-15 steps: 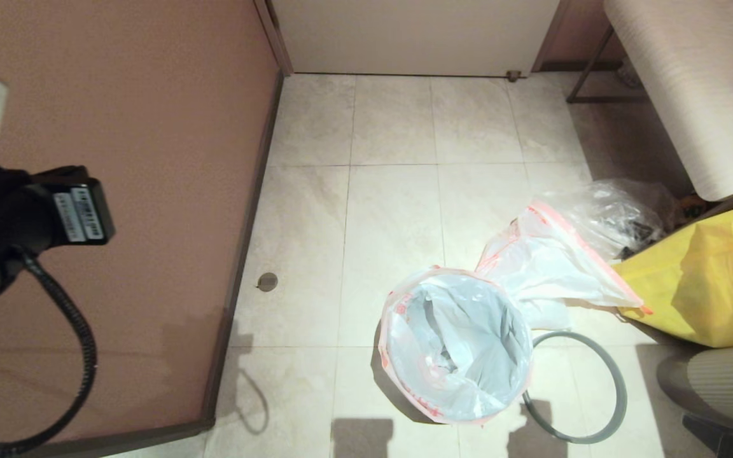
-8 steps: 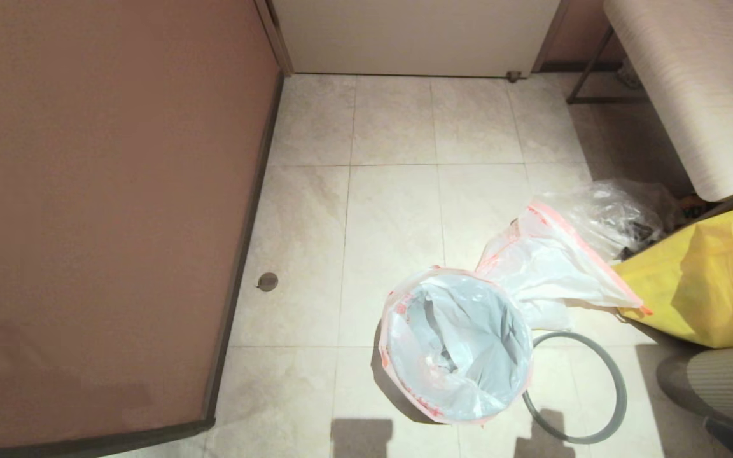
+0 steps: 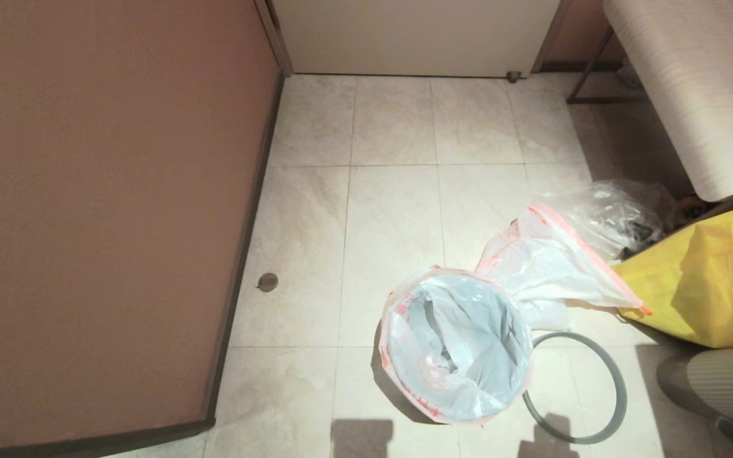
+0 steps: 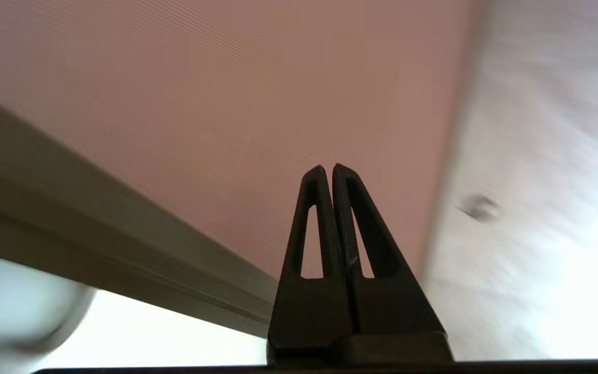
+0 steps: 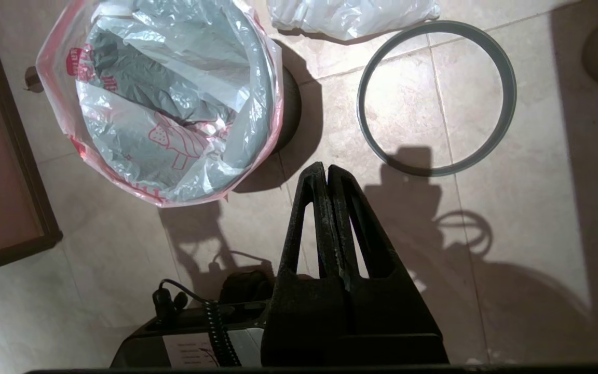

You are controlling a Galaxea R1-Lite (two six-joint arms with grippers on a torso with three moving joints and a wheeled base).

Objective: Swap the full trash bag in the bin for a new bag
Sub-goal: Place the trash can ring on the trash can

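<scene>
Tiles of pale beige stone cover the floor, with a brown wall panel from 8 to 11 o'clock and a white door at 12. The bin stands near 5 o'clock, lined with the new bag, whose red cartoon and lettering are too small to read. Its grey ring rim lies on the floor near it at 4 o'clock. The full trash bag slumps just behind, beside a clear bag and a yellow tote. The left gripper is closed, empty, near the wall. The right gripper, fingers together and holding nothing, hangs above the floor, probably between bin and ring.
</scene>
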